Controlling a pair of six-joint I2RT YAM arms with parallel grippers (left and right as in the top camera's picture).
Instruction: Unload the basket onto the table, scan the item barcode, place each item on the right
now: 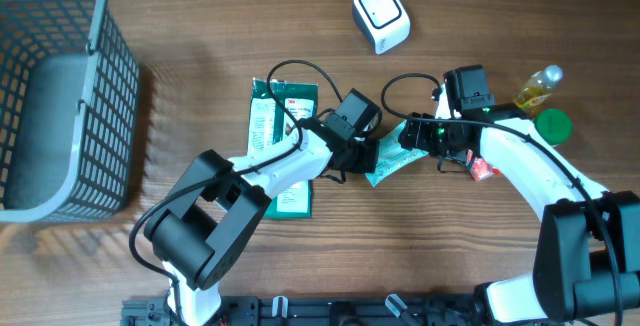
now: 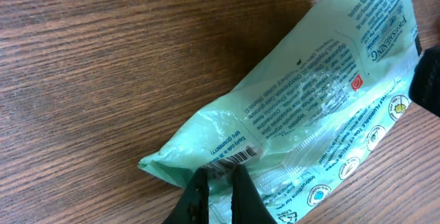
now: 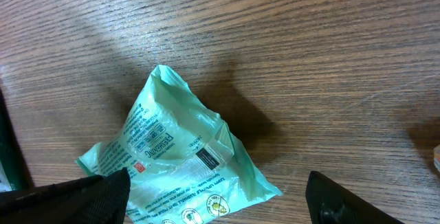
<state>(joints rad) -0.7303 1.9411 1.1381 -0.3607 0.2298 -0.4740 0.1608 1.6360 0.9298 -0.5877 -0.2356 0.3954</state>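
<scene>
Green wipes packet, left claw pinching its edge, right claw spread wide.

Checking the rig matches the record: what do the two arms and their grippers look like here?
Both arms have white rounded links, left arm and right arm alike, with black joints. Each wrist carries a boxy black camera block with a black cable looping off it. The left gripper and right gripper have black fingers. A small green light glows on the right wrist.
</scene>
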